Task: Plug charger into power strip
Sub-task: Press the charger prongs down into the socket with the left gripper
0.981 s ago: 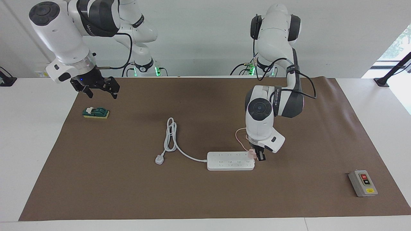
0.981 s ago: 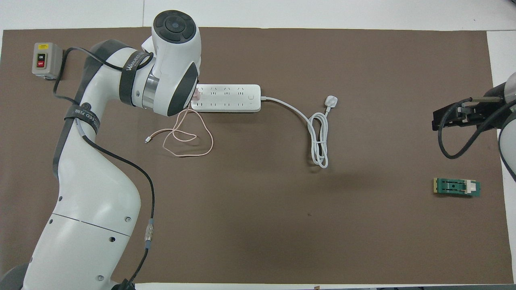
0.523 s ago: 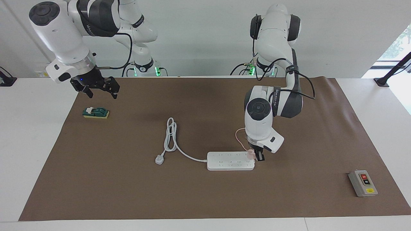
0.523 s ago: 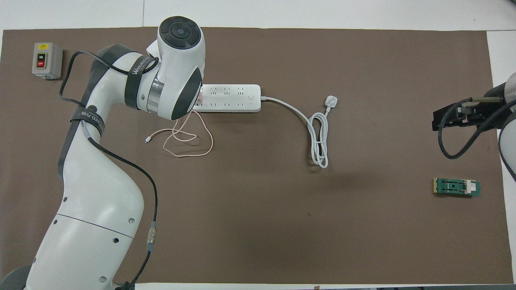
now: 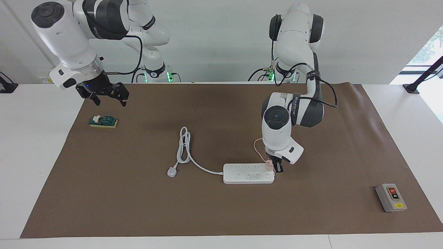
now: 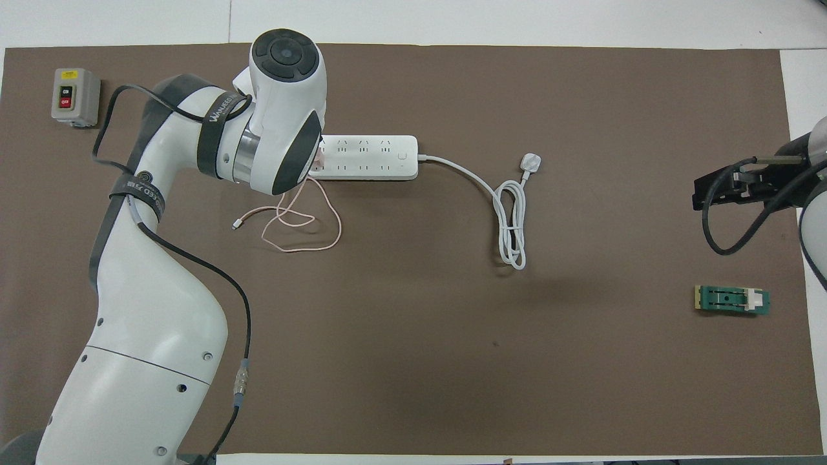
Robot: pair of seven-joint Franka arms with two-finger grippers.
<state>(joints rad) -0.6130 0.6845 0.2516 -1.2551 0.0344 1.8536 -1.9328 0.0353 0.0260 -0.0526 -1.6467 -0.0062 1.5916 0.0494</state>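
Bending steeply down, the left claw pinches the charger on the power strip; the right claw waits, spread wide.

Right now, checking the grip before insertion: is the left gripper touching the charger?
Touching. The facing view shows the left gripper clamped on the charger at the power strip end.

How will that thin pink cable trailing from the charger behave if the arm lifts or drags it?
The pink cable lies in loose, overlapping loops on the mat, so it is probably floppy and would sag and trail rather than hold shape. It looks very thin, so likely light. Its loops could snag or tighten as the left gripper, shut on the charger at the power strip, moves.
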